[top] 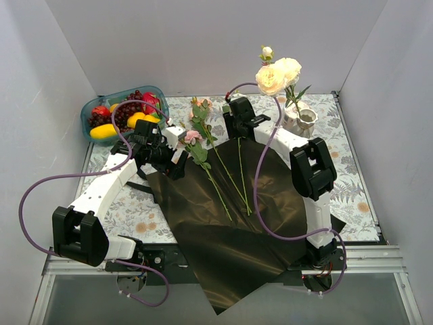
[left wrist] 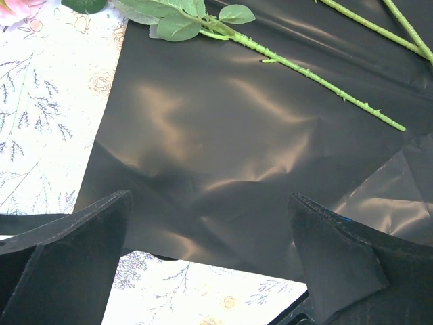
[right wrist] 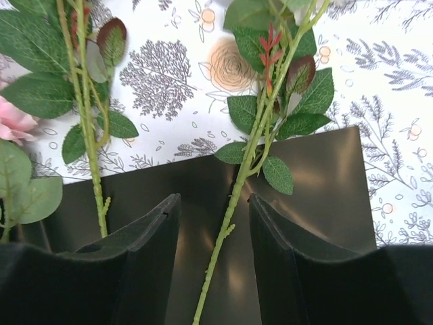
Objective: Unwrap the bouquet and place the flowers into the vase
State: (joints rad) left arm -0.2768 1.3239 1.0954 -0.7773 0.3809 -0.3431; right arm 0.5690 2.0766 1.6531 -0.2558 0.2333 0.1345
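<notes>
Presently the right gripper (right wrist: 214,198) stands half open, its fingers straddling a green rose stem (right wrist: 233,196) without pinching it. Fully spread and empty, the left gripper (left wrist: 210,196) hovers above the flattened black wrapping paper (left wrist: 223,135). Loose flowers (top: 216,159) lie across that paper on the floral-patterned surface (top: 355,189). Cream roses (top: 277,73) stand in the white vase (top: 302,120). Plain white walls enclose everything, with a teal fruit bowl (top: 84,115) at back left.

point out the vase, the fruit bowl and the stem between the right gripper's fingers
vase (top: 304,124): top view, its white body
fruit bowl (top: 84,120): top view, its teal left rim
stem (right wrist: 233,200): right wrist view, its bare green middle
</notes>
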